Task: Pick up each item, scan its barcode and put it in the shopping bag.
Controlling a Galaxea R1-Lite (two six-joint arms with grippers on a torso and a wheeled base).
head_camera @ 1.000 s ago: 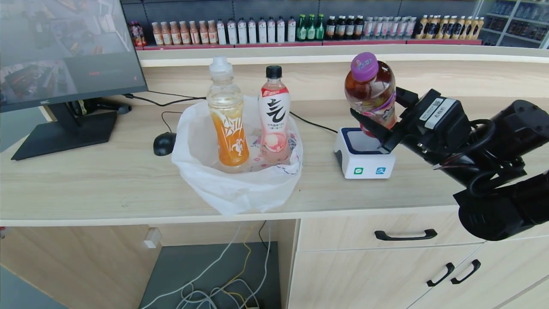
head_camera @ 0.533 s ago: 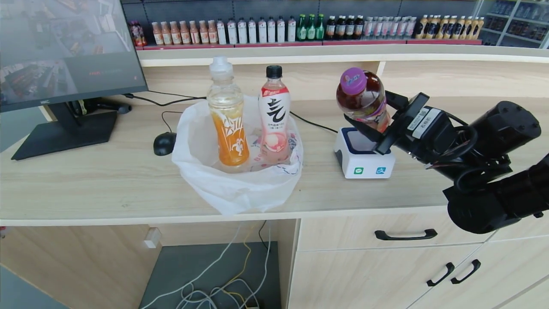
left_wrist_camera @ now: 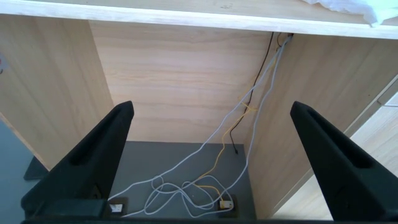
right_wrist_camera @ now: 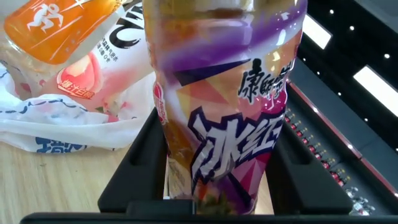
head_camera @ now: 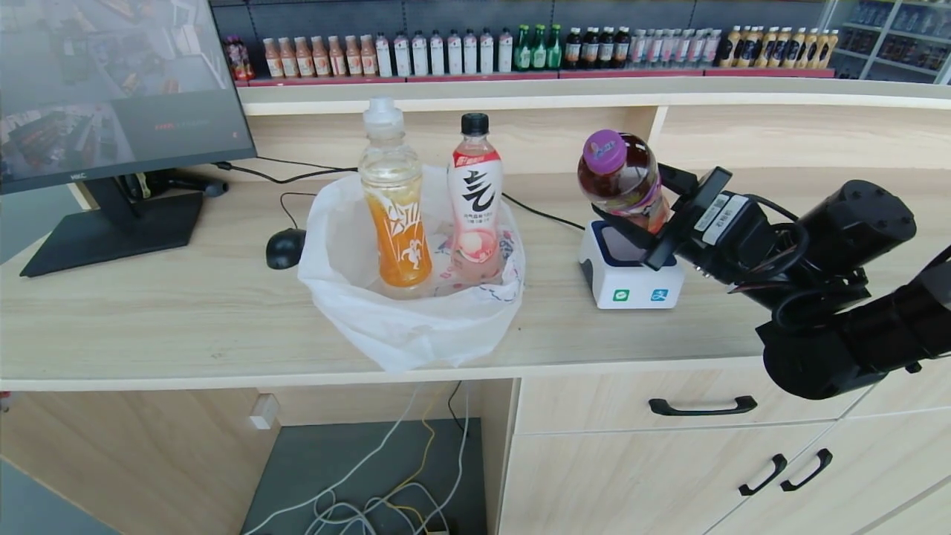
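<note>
In your bag [head_camera: 416,327]: orange bottle [head_camera: 391,215]; pink bottle [head_camera: 475,212]
Right gripper [head_camera: 645,223] squeezes the purple-cap bottle [head_camera: 620,177]; left gripper [left_wrist_camera: 211,107] spread wide.

Counter [head_camera: 186,312]: pale wood grain, matt, smooth. Shopping bag [head_camera: 401,327]: thin white plastic film, crinkled, slightly translucent. Orange bottle [head_camera: 394,215] and white-labelled bottle [head_camera: 475,200] inside the bag: clear glossy plastic. Right of the bag, scanner [head_camera: 630,286]: smooth white plastic; purple-capped bottle [head_camera: 622,182]: glossy plastic, shiny printed sleeve.

Pale wood desk [head_camera: 186,319] up front, black-handled drawers [head_camera: 594,409] beneath, loose cables [head_camera: 356,513] on the grey floor [head_camera: 304,453], monitor [head_camera: 111,82] and mouse [head_camera: 285,248] at left, bottle-lined shelf [head_camera: 475,75] along the back.
</note>
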